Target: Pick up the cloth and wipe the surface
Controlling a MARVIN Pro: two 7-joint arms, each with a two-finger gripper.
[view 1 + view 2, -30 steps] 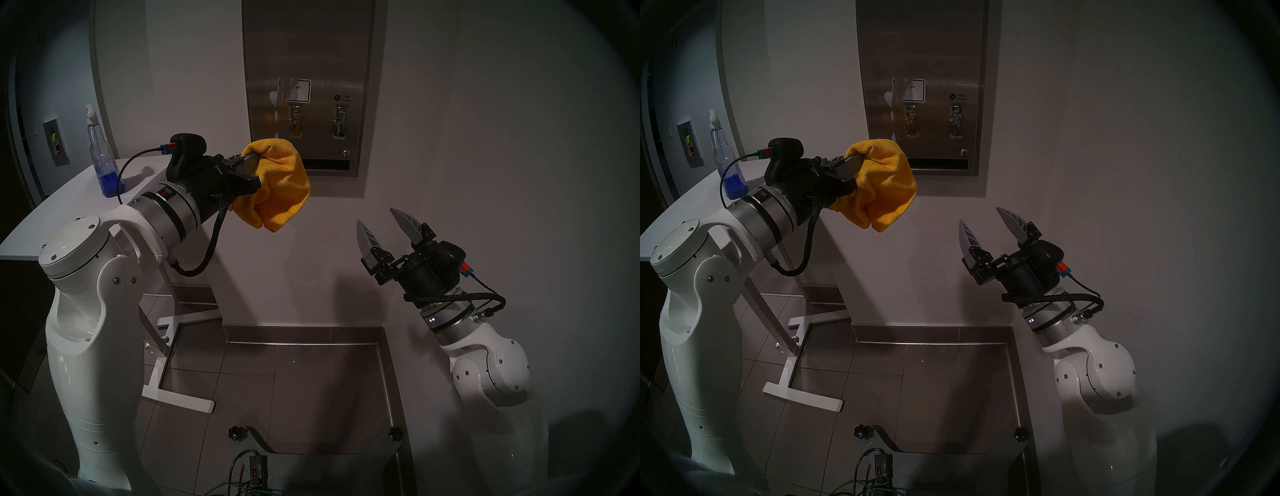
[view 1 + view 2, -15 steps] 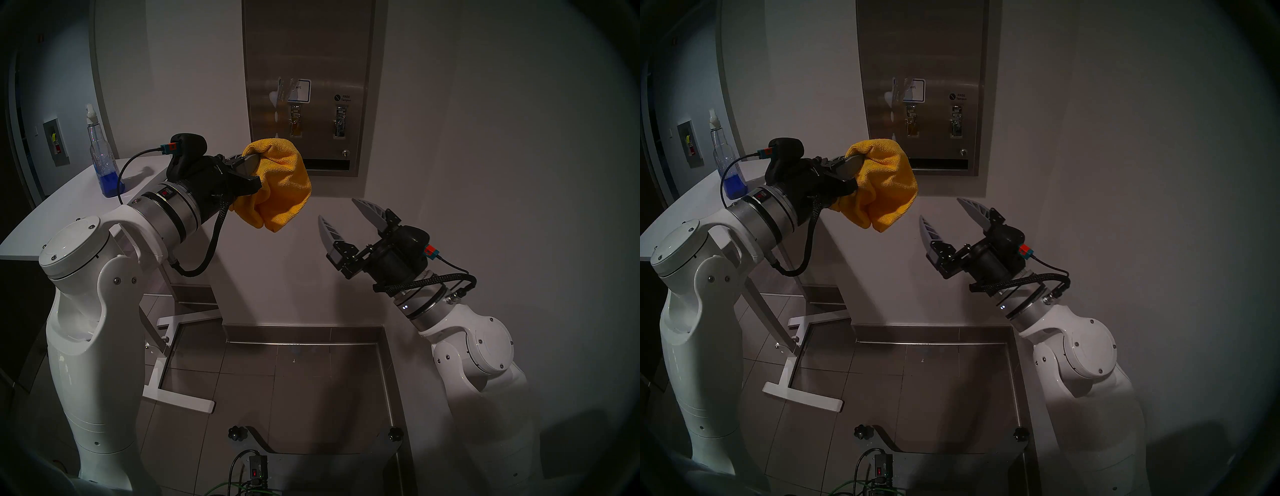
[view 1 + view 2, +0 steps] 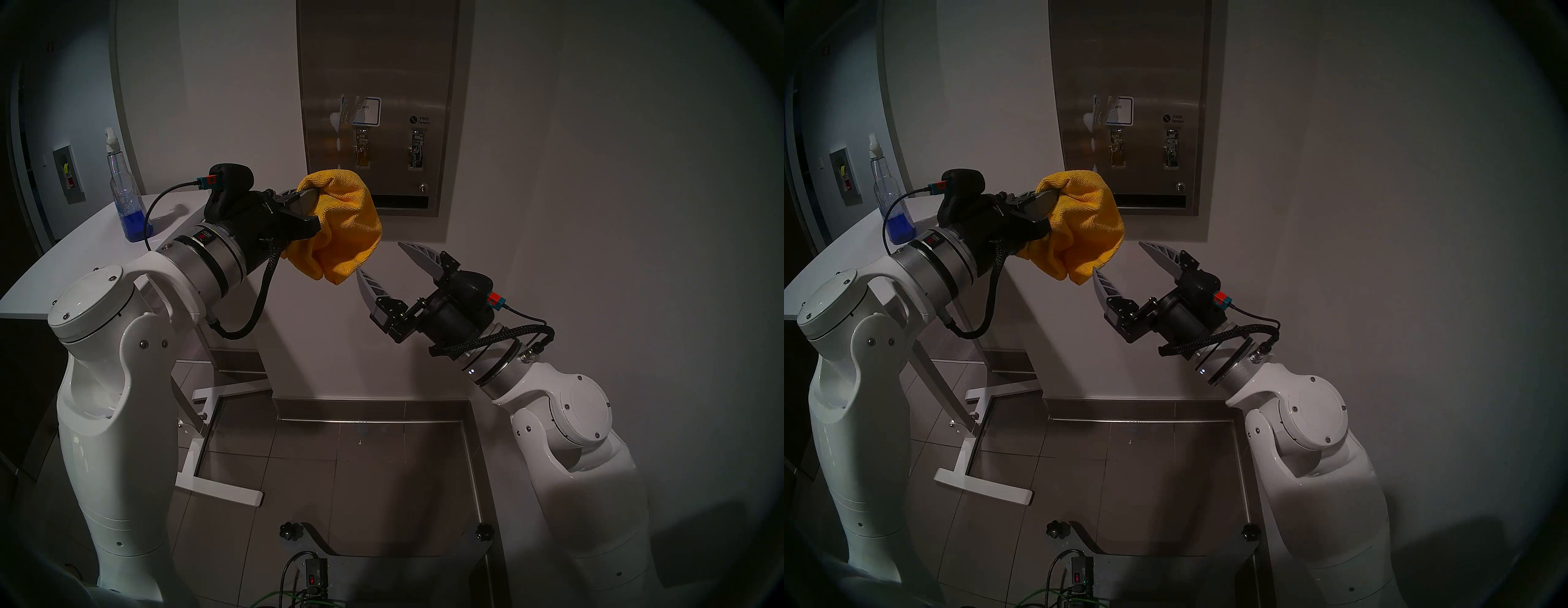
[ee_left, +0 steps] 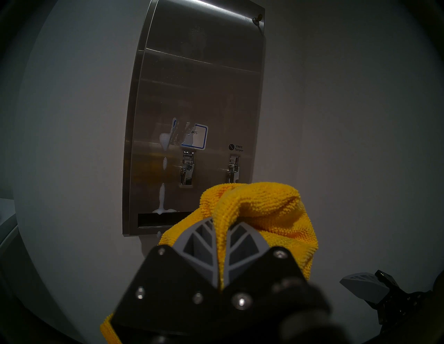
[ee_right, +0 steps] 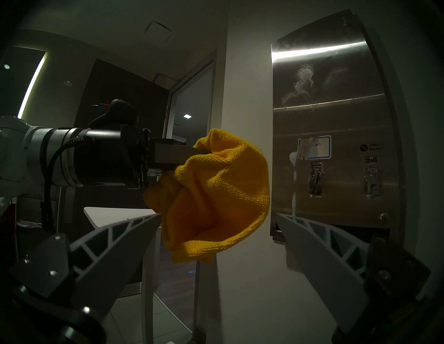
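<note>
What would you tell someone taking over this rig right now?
Left gripper: shut on the yellow cloth, held in the air short of the steel dispenser panel.
Right gripper: open, empty, at the cloth's hanging lower edge.
Done: cloth picked up.
Left: wiping. White foam streaks sit beside the blue-edged label and run down to the dark slot.

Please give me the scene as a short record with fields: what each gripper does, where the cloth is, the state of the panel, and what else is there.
left gripper: shut on the mustard-yellow microfibre cloth, held in the air
right gripper: open, empty, just beside the cloth's lower edge
surface: tall brushed stainless-steel dispenser panel on the wall, apart from the cloth
dirt: white foam streaks running down to the dark slot
other: clear spray bottle with blue liquid on the white table
</note>
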